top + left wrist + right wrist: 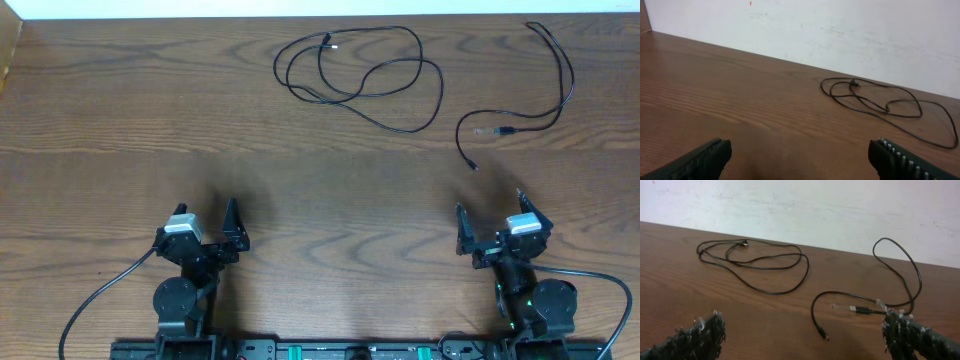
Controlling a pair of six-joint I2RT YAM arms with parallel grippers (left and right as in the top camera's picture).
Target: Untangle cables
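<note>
Two Cables, Two Grippers: Current State

Two black cables lie separated on the far half of the table [320, 180]. The looped cable [438, 95] lies in overlapping coils at far centre. The curved cable [571, 85] lies far right. The left gripper [207, 215] and right gripper [490, 205] sit near the front edge, fingers spread wide, holding nothing, well apart from both cables.

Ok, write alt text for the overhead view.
A loosely looped thin black cable and a second thin black cable with a small plug end lie apart on the far side of a brown wooden table. Nearer the robot's base, the left end effector and right end effector sit open, touching neither cable.
</note>
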